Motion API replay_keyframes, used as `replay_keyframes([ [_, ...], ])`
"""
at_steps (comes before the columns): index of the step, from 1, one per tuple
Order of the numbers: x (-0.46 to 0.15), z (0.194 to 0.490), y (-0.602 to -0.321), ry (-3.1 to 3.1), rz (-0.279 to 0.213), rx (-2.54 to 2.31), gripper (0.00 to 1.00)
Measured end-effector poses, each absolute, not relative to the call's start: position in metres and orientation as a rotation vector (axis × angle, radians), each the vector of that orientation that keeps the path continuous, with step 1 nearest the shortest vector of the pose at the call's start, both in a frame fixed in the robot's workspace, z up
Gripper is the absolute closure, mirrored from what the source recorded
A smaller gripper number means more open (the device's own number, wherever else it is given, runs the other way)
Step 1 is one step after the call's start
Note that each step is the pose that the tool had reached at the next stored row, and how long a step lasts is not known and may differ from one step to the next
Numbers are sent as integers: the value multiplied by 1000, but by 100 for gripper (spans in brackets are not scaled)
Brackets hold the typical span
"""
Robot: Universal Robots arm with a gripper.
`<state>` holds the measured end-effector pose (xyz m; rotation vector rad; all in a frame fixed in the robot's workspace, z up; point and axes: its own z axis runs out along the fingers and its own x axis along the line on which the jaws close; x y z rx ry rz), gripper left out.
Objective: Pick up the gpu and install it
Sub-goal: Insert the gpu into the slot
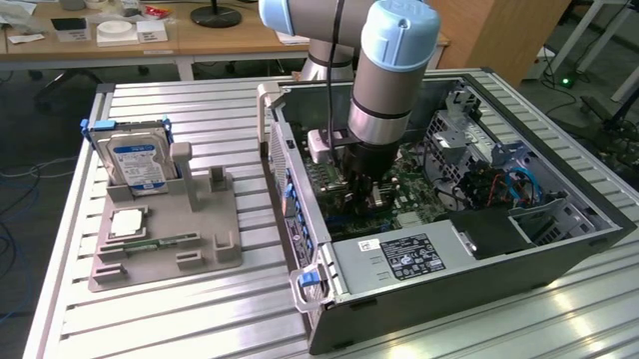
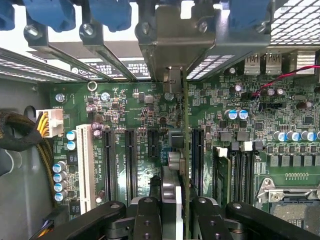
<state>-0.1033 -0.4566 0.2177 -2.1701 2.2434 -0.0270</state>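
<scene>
The arm reaches down into the open computer case (image 1: 559, 247), which lies on its side on the slatted metal table (image 1: 200, 314). The gripper (image 1: 372, 196) sits low over the green motherboard (image 1: 420, 198), near the middle of the case.

In the wrist view the gripper (image 2: 172, 210) pinches the gpu (image 2: 182, 150) between its two black fingers (image 2: 146, 217), jaws closed partway on the card's thin edge. The gpu is seen edge-on, standing upright, running from the fingers up to its silvery end bracket (image 2: 175, 40) at the case's rear slot openings. The card lines up with the row of black expansion slots (image 2: 131, 165) on the motherboard (image 2: 250, 100); whether it is seated in a slot or just above one cannot be told. A white slot (image 2: 85, 167) lies further to the side, with small blue-topped capacitors (image 2: 60, 180) near it. Blue retaining clips (image 2: 105, 12) sit along the rear bracket row.

Outside the case, at the exterior view's left, a grey parts holder (image 1: 164, 239) stands on the table. The silver hard drive (image 1: 140, 164) with its blue-white label is upright in it, a square chip (image 1: 130, 223) lies flat, and a narrow green memory stick (image 1: 160, 243) lies just beside that. The power supply (image 1: 399, 258) with its label occupies the near corner of the case.
</scene>
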Motion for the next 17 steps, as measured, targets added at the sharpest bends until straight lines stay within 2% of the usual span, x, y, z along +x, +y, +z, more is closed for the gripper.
replay_keyframes([
  [17,-106,211,-457,2243,-28,-2171,72],
])
